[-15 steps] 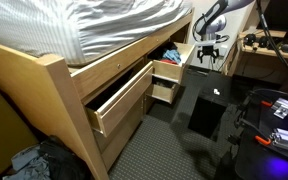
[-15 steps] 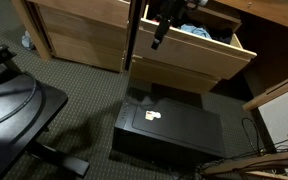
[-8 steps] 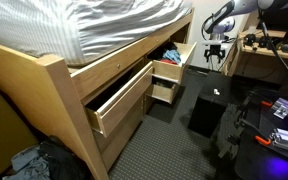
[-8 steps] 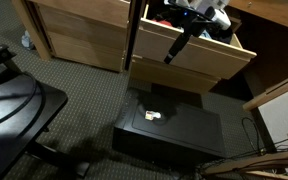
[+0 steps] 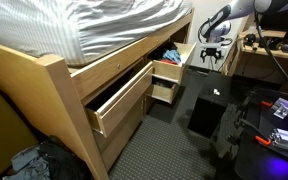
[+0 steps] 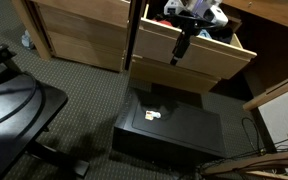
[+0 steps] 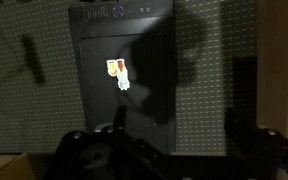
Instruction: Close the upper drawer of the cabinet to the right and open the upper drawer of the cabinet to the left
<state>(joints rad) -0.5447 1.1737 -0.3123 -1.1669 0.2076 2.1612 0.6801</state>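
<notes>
An upper wooden drawer [image 6: 197, 58] stands pulled out with clothes inside; it also shows under the bed in an exterior view [image 5: 168, 71]. My gripper [image 6: 179, 52] hangs just in front of that drawer's front panel, fingers pointing down, and it shows beside the drawer in an exterior view [image 5: 215, 52]. In the wrist view the gripper [image 7: 174, 138] is open and empty, with dark fingers wide apart above the carpet. A second wooden cabinet [image 6: 76, 25] stands further along. A long upper drawer [image 5: 119, 100] under the bed is also pulled out.
A black computer case [image 6: 169, 127] with a small sticker lies on the carpet below the gripper, in both exterior views [image 5: 209, 105] and the wrist view [image 7: 124, 70]. A black chair base [image 6: 19, 110] and a desk [image 5: 269, 45] stand nearby.
The gripper has moved sideways along the front of the open drawer with clothes and is still moving. It stays open.
</notes>
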